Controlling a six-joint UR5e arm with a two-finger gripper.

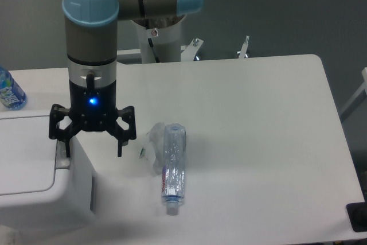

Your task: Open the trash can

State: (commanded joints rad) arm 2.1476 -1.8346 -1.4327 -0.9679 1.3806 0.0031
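One trash can [28, 170], two bottles [174, 167] [10, 91], one gripper [93, 154].

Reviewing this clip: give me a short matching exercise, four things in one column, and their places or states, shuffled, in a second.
Things:
1. trash can
2. gripper
3. clear bottle
4. blue-label bottle

Places or states:
A. lying on its side mid-table
B. open, fingers pointing down
C. at the left edge, cut off by the frame
D. lower left, lid down

Pairs: 1-D, 2-B, 3-A, 4-C
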